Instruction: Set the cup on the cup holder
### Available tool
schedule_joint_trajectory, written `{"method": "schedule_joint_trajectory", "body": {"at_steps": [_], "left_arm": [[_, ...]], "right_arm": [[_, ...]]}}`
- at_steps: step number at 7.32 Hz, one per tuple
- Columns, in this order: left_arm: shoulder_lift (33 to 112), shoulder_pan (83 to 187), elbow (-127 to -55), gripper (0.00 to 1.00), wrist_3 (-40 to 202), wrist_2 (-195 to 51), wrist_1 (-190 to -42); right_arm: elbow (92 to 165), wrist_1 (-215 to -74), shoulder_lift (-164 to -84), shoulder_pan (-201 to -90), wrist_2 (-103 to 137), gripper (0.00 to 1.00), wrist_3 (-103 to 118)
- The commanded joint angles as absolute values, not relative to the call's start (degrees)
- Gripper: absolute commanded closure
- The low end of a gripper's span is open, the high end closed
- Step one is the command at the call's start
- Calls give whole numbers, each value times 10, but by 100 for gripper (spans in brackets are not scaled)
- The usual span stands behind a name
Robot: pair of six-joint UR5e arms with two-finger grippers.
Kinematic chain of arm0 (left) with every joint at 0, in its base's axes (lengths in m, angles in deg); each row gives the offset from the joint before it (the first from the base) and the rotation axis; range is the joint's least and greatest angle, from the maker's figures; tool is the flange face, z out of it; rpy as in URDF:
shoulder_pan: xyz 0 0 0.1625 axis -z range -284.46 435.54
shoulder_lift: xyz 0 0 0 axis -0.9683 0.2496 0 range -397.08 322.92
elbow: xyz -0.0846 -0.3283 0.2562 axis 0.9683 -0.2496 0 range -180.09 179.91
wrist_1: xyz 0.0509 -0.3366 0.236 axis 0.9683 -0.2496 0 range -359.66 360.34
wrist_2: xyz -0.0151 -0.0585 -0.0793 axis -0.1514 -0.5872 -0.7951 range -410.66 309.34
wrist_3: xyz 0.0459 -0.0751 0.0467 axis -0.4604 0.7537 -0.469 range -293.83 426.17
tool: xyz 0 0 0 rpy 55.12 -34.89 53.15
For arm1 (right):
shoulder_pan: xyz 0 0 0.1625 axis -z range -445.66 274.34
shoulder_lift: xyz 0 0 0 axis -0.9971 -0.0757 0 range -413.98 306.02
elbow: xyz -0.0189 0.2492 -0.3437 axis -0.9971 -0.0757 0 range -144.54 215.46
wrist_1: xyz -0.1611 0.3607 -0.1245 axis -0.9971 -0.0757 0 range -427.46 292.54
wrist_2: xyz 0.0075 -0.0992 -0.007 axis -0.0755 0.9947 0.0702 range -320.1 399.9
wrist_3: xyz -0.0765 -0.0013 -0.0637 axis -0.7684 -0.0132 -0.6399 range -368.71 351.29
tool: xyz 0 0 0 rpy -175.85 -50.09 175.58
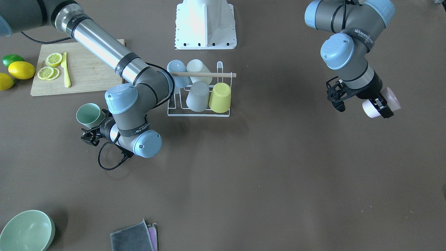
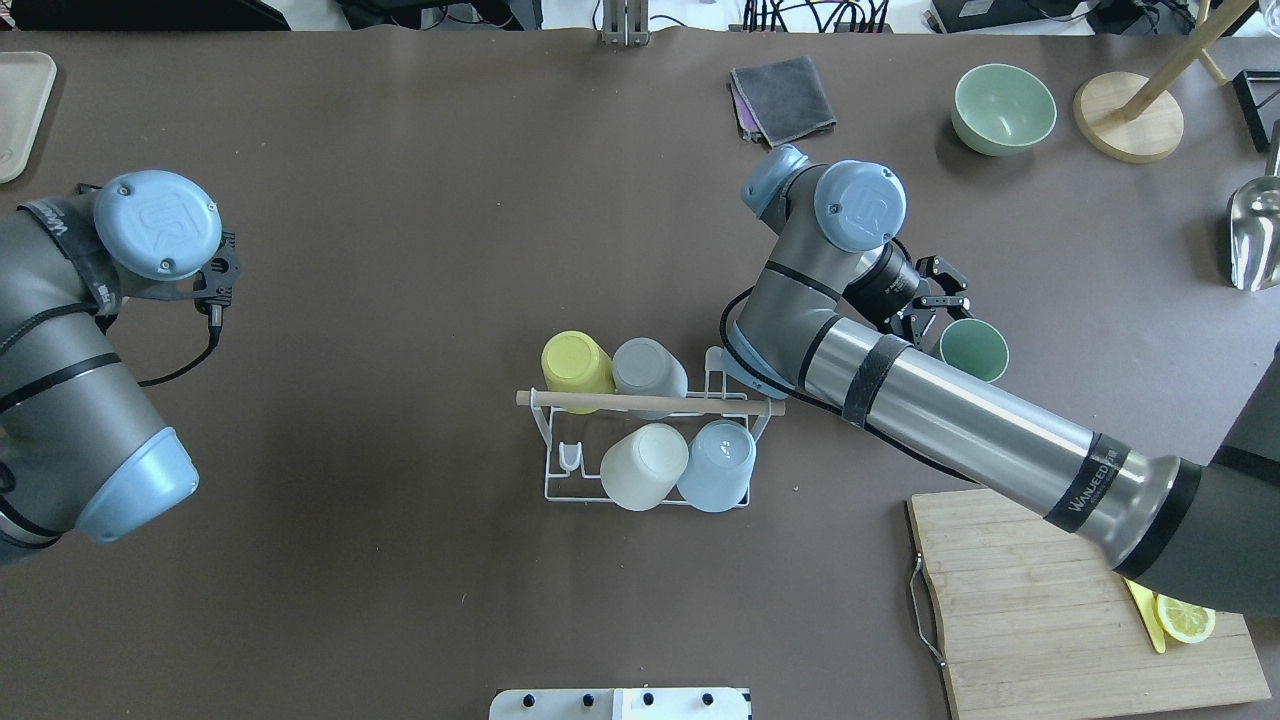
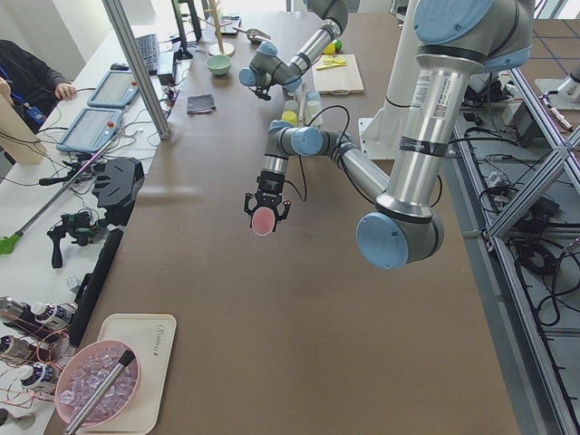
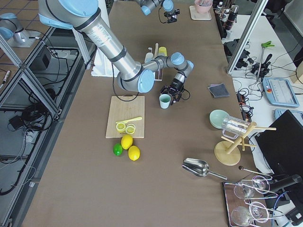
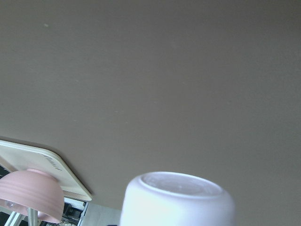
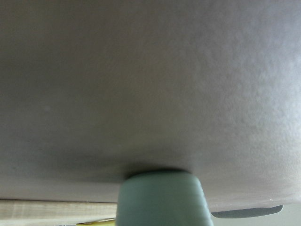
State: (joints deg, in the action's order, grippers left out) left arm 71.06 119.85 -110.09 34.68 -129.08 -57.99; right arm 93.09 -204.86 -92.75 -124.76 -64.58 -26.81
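Observation:
The cup holder [image 1: 198, 113] is a white wire rack with a wooden rod [image 1: 204, 74] across its top, at mid table. It carries a blue, a white, a grey and a yellow cup, all upside down, and shows in the overhead view [image 2: 557, 494] too. My left gripper [image 1: 381, 104] is shut on a pink cup [image 1: 392, 97], held on its side above the table far from the rack. The cup's base shows at the bottom of the left wrist view [image 5: 178, 200]. My right gripper [image 2: 940, 315] is open beside a green cup [image 2: 975, 352] that stands upright on the table beside the rack.
A wooden cutting board [image 1: 87, 78] with lemon slices and a yellow knife lies behind the right arm. Lemons and a lime [image 1: 21, 69] lie beside the board. A green bowl [image 1: 26, 232] and a grey cloth [image 1: 134, 238] lie at the front edge. The white robot base [image 1: 205, 24] stands behind the rack.

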Motion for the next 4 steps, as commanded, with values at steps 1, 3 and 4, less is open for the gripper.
{"method": "schedule_joint_trajectory", "body": {"at_steps": [1,3,4], "left_arm": [[716,1228,-1141,38,348,-1293,-601],[699,1236,-1178,38,382,-1298,-670],[673,1236,-1175,40,385,-1322,-744]], "right_arm": [[926,-2048,-929,-1244,-645,1,-268],[926,-2049,-931,-1258,-631,1,-300],[926,-2047,-934,-1250,-630,6,-300]]}}
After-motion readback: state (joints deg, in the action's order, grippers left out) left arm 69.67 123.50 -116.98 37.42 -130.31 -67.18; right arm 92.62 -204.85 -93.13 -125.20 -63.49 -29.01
